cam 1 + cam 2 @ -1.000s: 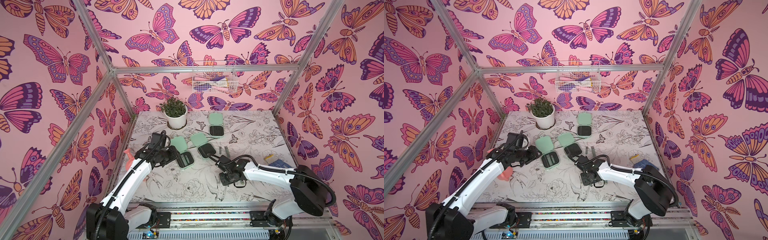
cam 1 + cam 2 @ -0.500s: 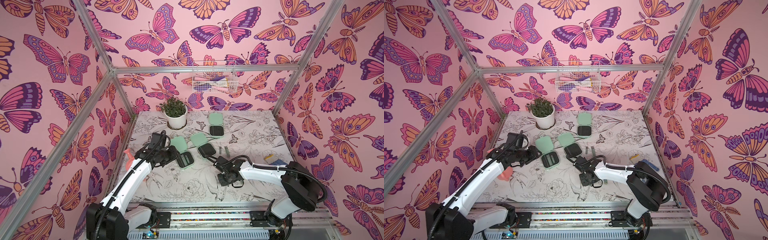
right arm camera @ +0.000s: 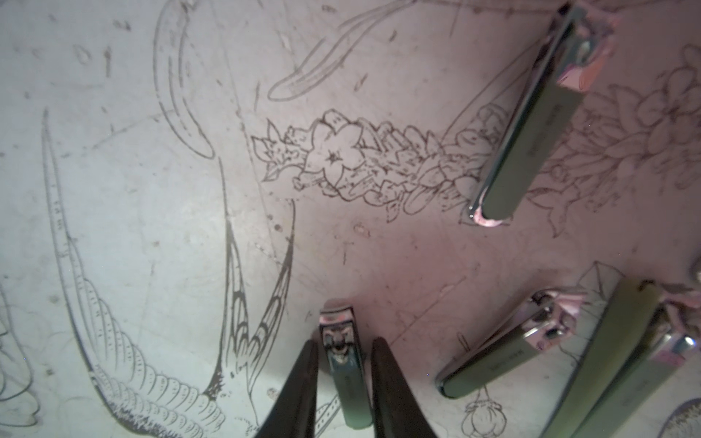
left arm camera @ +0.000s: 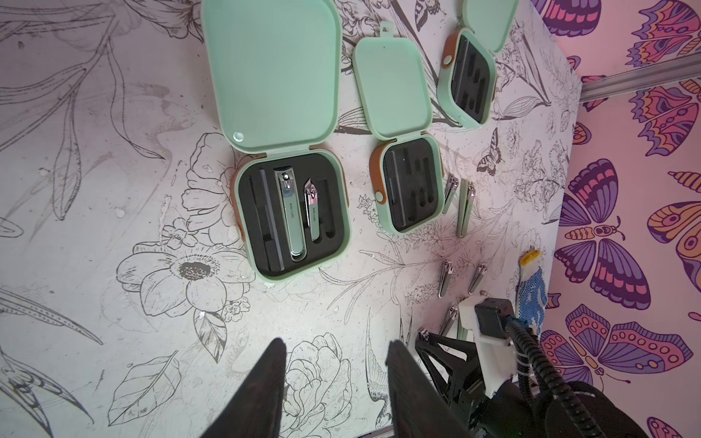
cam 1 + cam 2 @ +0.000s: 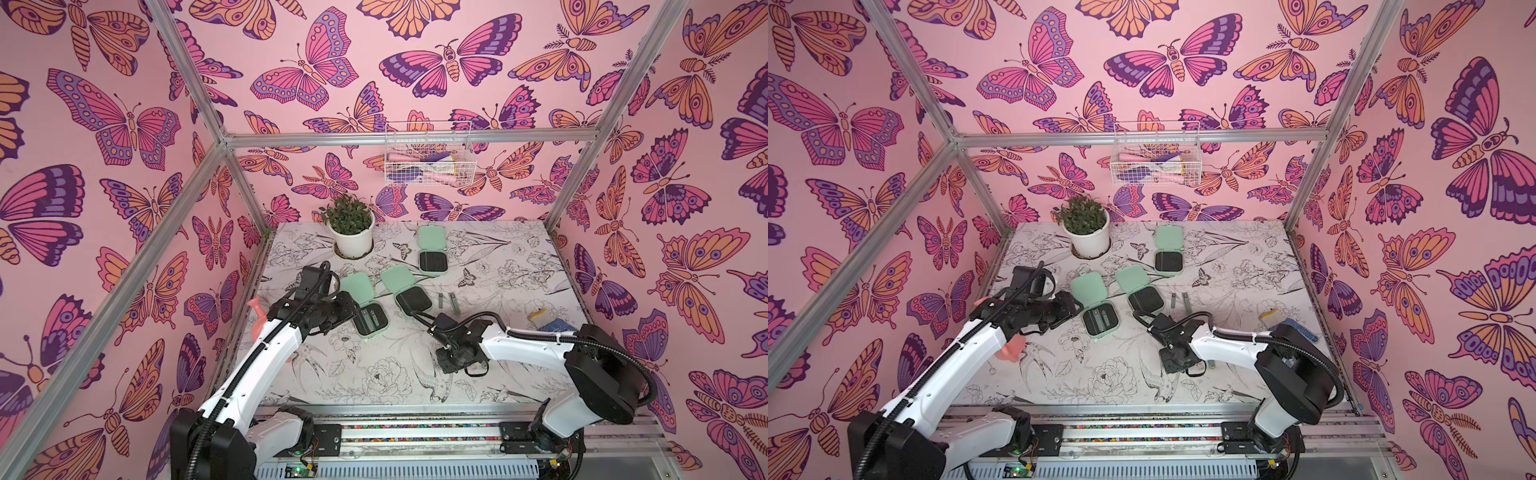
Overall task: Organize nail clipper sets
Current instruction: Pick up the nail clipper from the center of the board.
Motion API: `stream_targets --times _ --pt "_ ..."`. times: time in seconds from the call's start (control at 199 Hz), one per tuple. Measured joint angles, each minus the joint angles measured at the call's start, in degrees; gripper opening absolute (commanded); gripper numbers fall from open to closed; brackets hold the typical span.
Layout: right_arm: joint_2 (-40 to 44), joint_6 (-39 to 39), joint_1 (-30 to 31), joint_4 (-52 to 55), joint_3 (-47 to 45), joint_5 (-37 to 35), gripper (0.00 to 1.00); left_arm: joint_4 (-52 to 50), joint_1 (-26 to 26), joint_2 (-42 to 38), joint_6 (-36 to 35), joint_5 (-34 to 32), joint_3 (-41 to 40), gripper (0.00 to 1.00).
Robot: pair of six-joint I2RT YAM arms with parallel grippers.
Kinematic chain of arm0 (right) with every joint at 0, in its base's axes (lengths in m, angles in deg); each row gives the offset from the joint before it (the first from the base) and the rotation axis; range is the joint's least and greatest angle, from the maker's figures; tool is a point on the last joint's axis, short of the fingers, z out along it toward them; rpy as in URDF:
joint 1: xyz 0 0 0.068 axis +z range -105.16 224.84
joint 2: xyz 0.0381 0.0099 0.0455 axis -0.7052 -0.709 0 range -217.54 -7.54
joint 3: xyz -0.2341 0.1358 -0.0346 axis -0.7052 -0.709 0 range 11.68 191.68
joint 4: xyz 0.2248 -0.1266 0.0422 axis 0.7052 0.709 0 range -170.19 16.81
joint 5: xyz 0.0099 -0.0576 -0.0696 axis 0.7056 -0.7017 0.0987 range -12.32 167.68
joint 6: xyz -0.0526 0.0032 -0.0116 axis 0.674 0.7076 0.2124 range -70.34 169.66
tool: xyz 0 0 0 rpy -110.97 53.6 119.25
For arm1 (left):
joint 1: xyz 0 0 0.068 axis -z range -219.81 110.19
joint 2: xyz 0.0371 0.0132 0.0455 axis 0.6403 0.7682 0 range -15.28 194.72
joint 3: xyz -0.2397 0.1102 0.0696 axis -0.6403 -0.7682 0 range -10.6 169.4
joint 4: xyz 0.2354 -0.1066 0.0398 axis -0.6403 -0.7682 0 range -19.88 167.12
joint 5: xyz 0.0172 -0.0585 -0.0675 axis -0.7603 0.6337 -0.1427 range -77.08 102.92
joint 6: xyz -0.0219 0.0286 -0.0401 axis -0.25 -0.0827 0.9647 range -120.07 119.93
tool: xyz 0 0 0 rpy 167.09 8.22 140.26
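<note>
Three mint-green cases lie open on the table. The nearest case (image 4: 292, 216) (image 5: 370, 318) holds two clippers in its black insert. The middle case (image 4: 413, 186) and the far case (image 5: 433, 259) show bare slots. Two loose clippers (image 5: 446, 300) lie right of the middle case. My left gripper (image 4: 337, 343) (image 5: 349, 309) hovers open beside the nearest case, holding nothing. My right gripper (image 3: 343, 341) (image 5: 449, 363) points down at the table with narrowed jaws either side of a small clipper (image 3: 343, 364); a thin gap still shows at one finger. Other clippers (image 3: 531, 113) (image 3: 504, 364) lie nearby.
A potted plant (image 5: 352, 232) stands at the back left. A wire basket (image 5: 428, 160) hangs on the back wall. A blue dotted glove (image 5: 552, 322) lies at the right edge, and a pink watering can (image 5: 258, 320) sits behind the left arm.
The right gripper's jaws have narrowed around the small clipper, and its arm has shifted slightly left. The left arm has not moved.
</note>
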Motion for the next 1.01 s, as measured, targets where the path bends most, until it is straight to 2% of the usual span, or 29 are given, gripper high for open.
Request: stream_targets --times 0.342,0.589,0.725,1.006 --pt "-0.15 0.09 0.0 0.96 0.37 0.87 0.11 0.0 0.0 -0.07 0.15 -0.02 -0.22 0.46" --pt "-0.5 0.24 0.0 4.76 2.23 1.68 0.1 0.0 0.0 -0.42 0.15 -0.02 -0.22 0.47" --pt "-1.64 1.44 0.0 9.09 9.14 1.7 0.1 0.0 0.0 -0.74 0.15 -0.02 -0.24 0.46" --pt "-9.9 6.03 0.0 12.76 32.35 2.21 0.11 -0.2 -0.02 -0.87 0.2 -0.61 -1.22 0.43"
